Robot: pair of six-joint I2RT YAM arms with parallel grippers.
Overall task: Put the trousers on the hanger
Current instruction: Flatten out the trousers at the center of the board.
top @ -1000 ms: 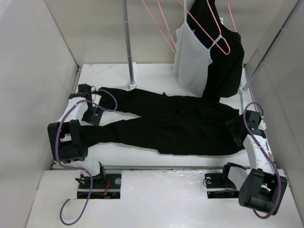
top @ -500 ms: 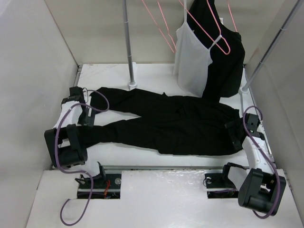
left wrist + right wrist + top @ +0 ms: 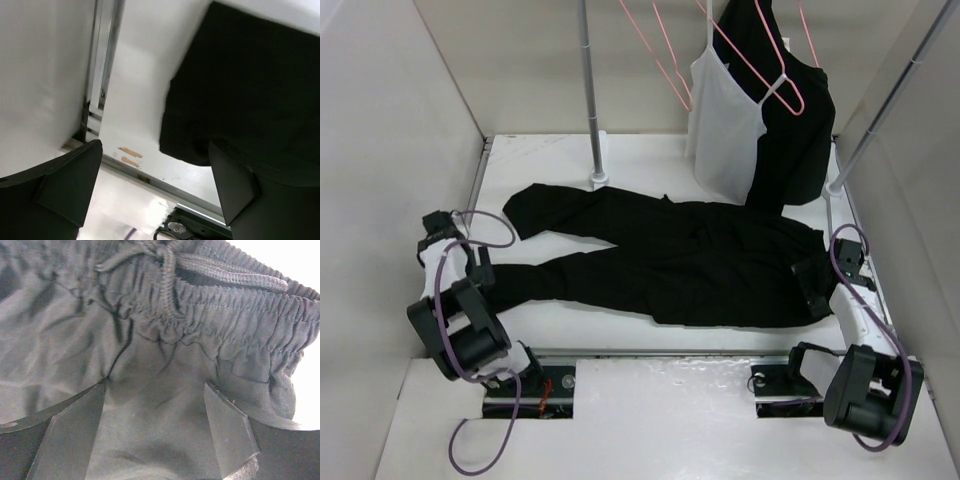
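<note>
Trousers [image 3: 680, 258] lie flat on the white tabletop [image 3: 545, 155], spread across the middle; waist end at the right, both legs running left; far leg ends in a cuff near the foot of the upright pole [image 3: 590, 100]; near leg ends low on the left, just beside the left arm; fabric limp and creased, not lifted anywhere. Hanger [image 3: 668, 80], thin pink wire, hangs empty up at the back, well apart from the trousers and left of the white camisole [image 3: 720, 130]; nothing touches it. Black top [image 3: 798, 130] hangs just behind and right of the camisole, with another pink hanger [image 3: 778, 82] showing in front of it.

Right claw [image 3: 155, 425] sits over the waist end; fingers spread wide, one on each side of a stretch of black cloth just below the gathered elastic waistband [image 3: 235, 305] and knotted drawstring [image 3: 167, 262]; no pinch on the fabric; contact with the cloth cannot be told.

Left claw [image 3: 155, 190] is at the left edge of the tabletop, fingers wide apart, holding nothing; bare white surface and the corner of the leg cuff between them; the cuff [image 3: 240, 100] lies on the right finger's side; side wall [image 3: 45, 75] and a metal rail [image 3: 102, 60] at the left of that view.
</note>
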